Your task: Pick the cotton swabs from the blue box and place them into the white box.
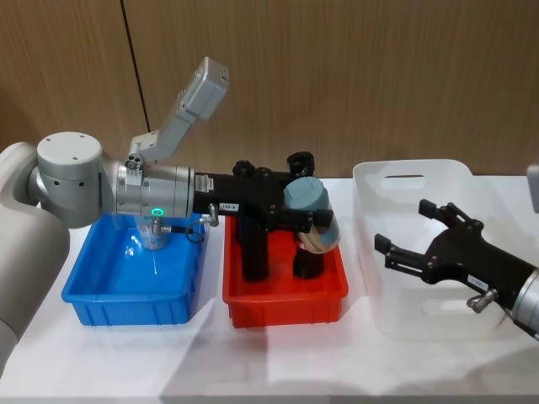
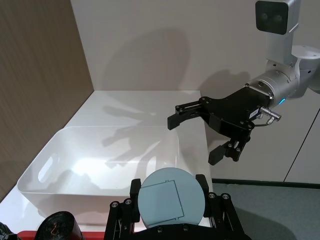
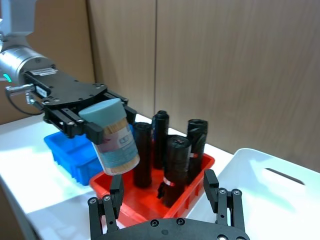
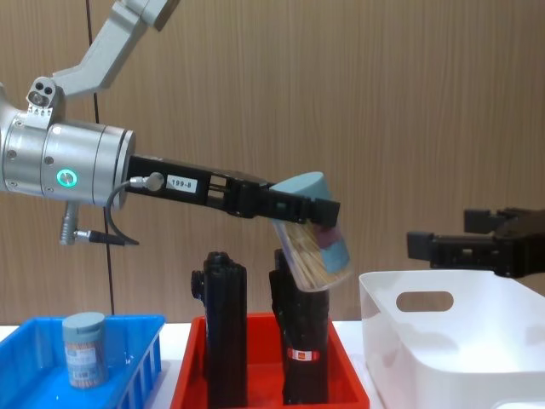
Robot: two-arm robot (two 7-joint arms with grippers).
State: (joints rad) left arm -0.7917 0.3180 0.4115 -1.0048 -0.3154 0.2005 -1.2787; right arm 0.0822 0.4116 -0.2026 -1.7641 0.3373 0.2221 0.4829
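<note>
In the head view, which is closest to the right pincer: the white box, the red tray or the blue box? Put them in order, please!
1. white box: on the right, closest to the right pincer.
2. red tray: in the middle.
3. blue box: far over on the left.

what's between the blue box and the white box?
Head view: a red tray of black cylinders, between blue box and white box. The left gripper holds a cotton swab tub above it; right gripper, open, over the white box.
</note>
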